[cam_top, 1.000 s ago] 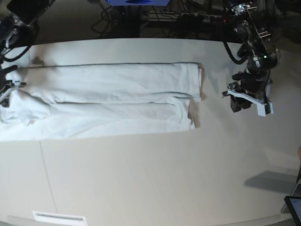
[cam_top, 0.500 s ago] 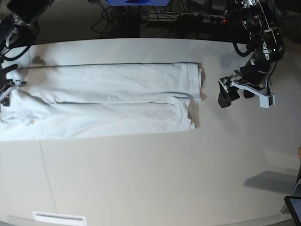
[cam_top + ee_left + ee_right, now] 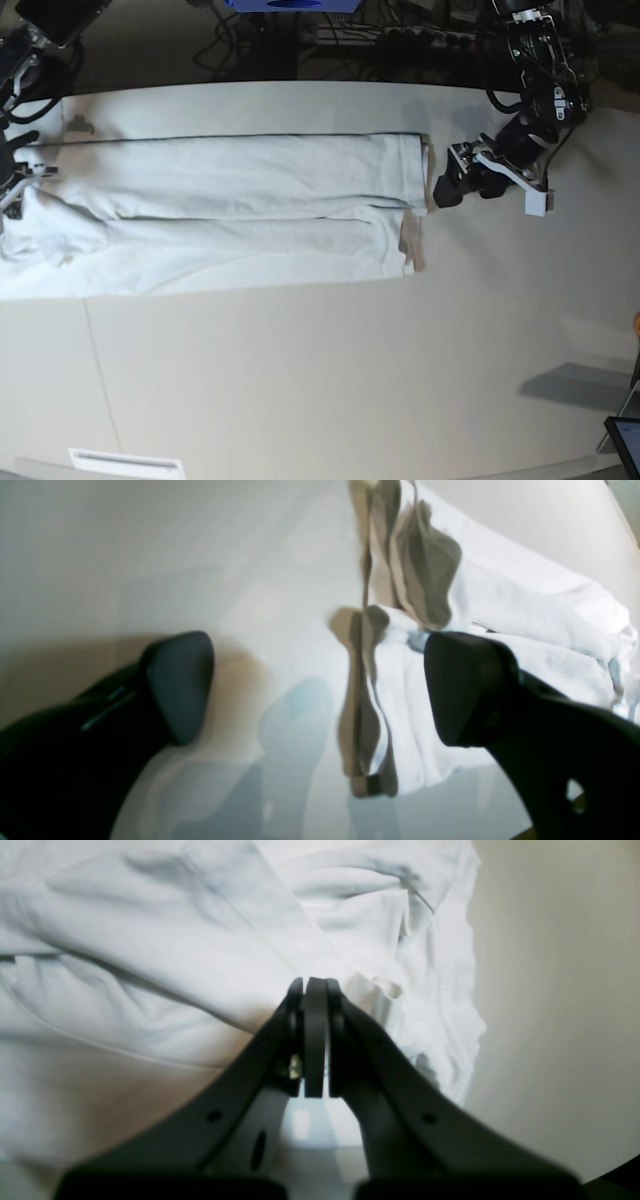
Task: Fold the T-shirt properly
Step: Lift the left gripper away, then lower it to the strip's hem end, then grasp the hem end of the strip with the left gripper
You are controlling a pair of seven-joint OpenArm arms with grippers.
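The white T-shirt (image 3: pixel 230 215) lies on the table as a long strip, its two long sides folded inward. Just right of its right-hand end, my left gripper (image 3: pixel 455 178) hangs wide open. In the left wrist view the gripper (image 3: pixel 320 687) has nothing between its fingers (image 3: pixel 465 685), and the layered hem of the T-shirt (image 3: pixel 520 610) lies just beyond them. My right gripper (image 3: pixel 18 180) is at the strip's left end. In the right wrist view this gripper (image 3: pixel 315 990) is shut, its tips above the wrinkled T-shirt (image 3: pixel 165 940); no cloth shows between the pads.
The off-white table (image 3: pixel 320 380) stretches toward the front. Cables and dark gear (image 3: pixel 400 40) lie beyond its far edge. A white strip (image 3: pixel 125 462) sits at the front left and a tablet corner (image 3: pixel 625 440) at the lower right.
My left gripper has opened wide and moved left and slightly down toward the shirt's right-hand end. The right gripper has stayed at the left end.
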